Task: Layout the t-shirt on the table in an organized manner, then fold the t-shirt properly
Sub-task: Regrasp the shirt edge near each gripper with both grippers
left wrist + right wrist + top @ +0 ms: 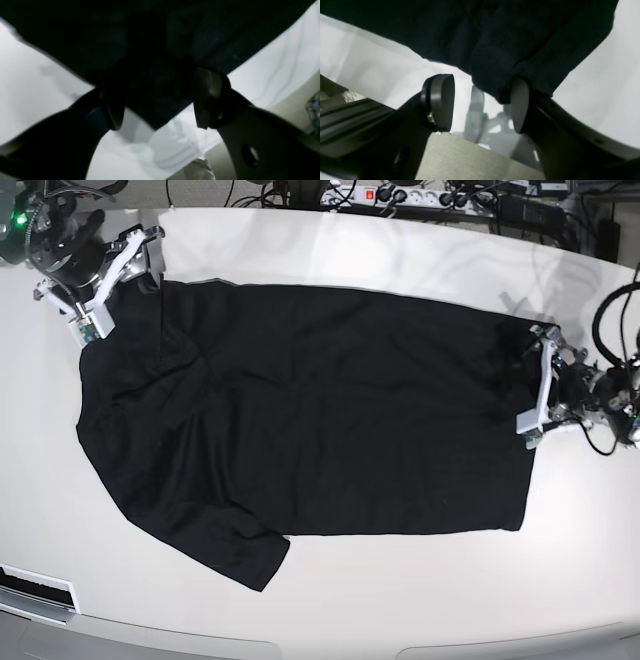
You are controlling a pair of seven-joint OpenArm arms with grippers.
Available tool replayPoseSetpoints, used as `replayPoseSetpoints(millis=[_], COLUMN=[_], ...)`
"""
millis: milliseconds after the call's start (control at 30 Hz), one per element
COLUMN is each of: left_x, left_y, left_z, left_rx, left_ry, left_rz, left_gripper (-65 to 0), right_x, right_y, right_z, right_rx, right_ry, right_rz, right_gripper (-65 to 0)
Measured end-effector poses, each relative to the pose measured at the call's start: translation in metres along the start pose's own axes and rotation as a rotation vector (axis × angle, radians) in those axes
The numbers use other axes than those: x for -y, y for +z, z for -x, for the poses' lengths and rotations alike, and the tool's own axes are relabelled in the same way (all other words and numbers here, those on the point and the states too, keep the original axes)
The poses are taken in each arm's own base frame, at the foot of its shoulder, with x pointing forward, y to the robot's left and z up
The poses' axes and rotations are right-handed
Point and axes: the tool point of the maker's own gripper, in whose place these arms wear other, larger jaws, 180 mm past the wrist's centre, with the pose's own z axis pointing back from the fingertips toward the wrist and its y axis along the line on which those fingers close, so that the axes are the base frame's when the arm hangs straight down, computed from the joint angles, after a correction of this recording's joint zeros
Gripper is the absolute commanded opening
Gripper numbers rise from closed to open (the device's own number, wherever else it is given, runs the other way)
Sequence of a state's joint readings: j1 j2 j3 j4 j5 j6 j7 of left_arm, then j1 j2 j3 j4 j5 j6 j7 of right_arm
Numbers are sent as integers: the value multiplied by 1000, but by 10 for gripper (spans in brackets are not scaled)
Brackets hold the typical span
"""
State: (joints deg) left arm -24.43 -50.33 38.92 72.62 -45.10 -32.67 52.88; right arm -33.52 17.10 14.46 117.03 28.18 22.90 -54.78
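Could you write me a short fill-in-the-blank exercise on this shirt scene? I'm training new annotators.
1. The t-shirt lying spread on the table is ____ in colour.
2. Both the left hand and the right hand have their jaws ____.
3. In the base view, the shirt's sleeves lie toward the ____ side of the picture.
4. Along the table's far edge sits a power ____ with cables.

Missing words: black; open; left; strip
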Motion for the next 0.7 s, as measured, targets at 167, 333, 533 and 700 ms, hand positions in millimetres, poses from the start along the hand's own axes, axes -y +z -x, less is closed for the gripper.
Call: replayPoseSetpoints(millis=[167,333,533,700], left_x=[-3,-15,-24,-21], left_y=[-24,-31,-32,-35], left_z=[12,8,12,18], left_rx=[-39,0,-37,-54], left_ry=[66,119,89,93], left_rz=[14,-17,-77,-71], left_gripper=[-234,-255,-650,-650], right_x=[5,9,20,31], right_y=[-4,-15,-38,-38], right_z=[1,13,18,15], right_rx=[6,4,-27,-42], right_ry=[-22,-66,-132,-80], right_rz=[12,6,6,49], right_gripper=[-288,-288,-288,-357])
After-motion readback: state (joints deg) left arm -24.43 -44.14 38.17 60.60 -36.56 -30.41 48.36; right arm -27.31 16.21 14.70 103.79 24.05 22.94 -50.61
